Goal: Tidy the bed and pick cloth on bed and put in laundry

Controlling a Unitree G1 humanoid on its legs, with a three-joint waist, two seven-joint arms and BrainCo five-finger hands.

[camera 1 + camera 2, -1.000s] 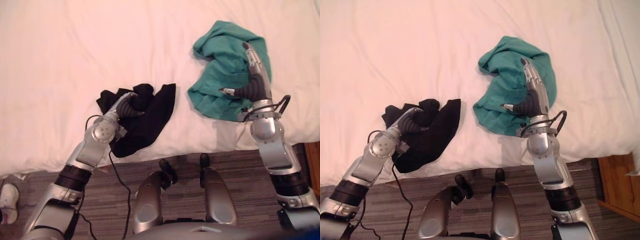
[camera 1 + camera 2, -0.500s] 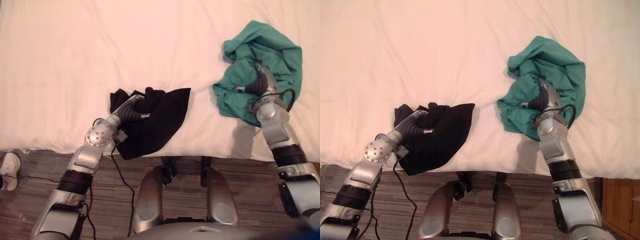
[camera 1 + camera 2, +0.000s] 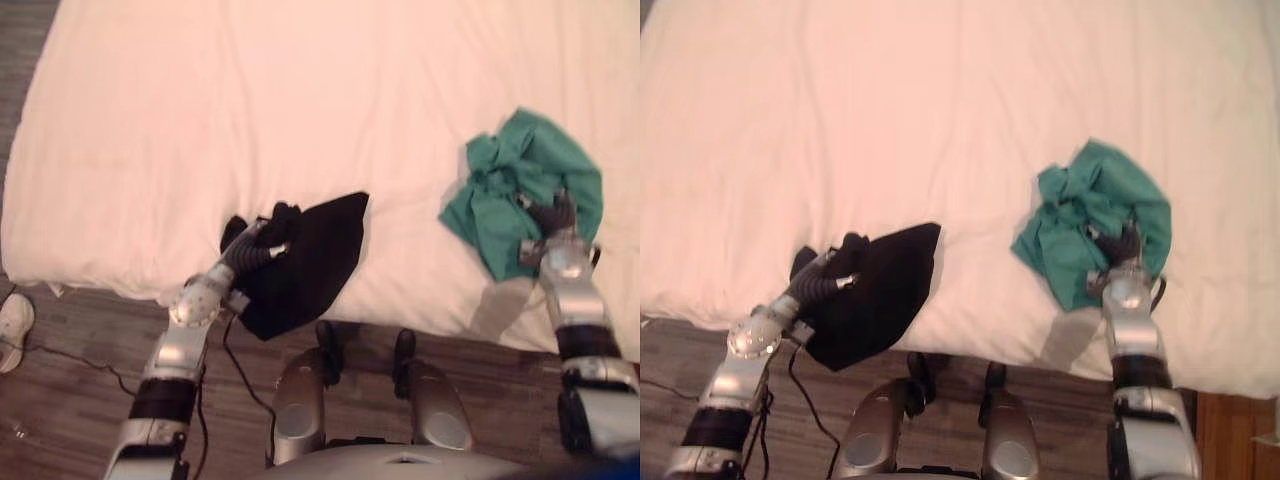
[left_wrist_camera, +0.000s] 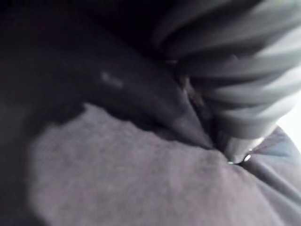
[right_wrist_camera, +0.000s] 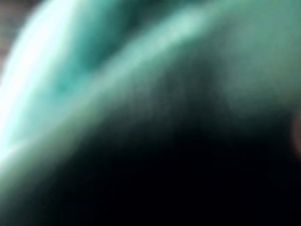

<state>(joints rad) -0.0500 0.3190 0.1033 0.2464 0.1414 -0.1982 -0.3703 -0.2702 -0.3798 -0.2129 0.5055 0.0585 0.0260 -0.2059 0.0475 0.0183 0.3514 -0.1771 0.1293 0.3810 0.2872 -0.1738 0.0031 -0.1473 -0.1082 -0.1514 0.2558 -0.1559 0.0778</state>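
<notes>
A black cloth (image 3: 312, 255) lies at the near edge of the white bed (image 3: 250, 100), partly hanging over it. My left hand (image 3: 255, 248) is dug into its left end, fingers curled into the bunched fabric; the left wrist view shows the dark cloth (image 4: 117, 179) pressed against the hand's ribbed cover (image 4: 235, 70). A green cloth (image 3: 510, 185) sits crumpled on the right of the bed. My right hand (image 3: 553, 215) is shut on its near side, with folds gathered around the curled fingers. Green fabric (image 5: 141, 56) fills the right wrist view.
The bed's near edge runs across in front of me, with wooden floor (image 3: 60, 400) below it. A white shoe (image 3: 12, 325) lies on the floor at the far left. A wooden piece of furniture (image 3: 1235, 440) stands at the lower right.
The view has shifted and now takes in more of the bed. My right hand's straight fingers have curled into the green cloth, which has bunched up tighter. My left hand stays in the black cloth.
</notes>
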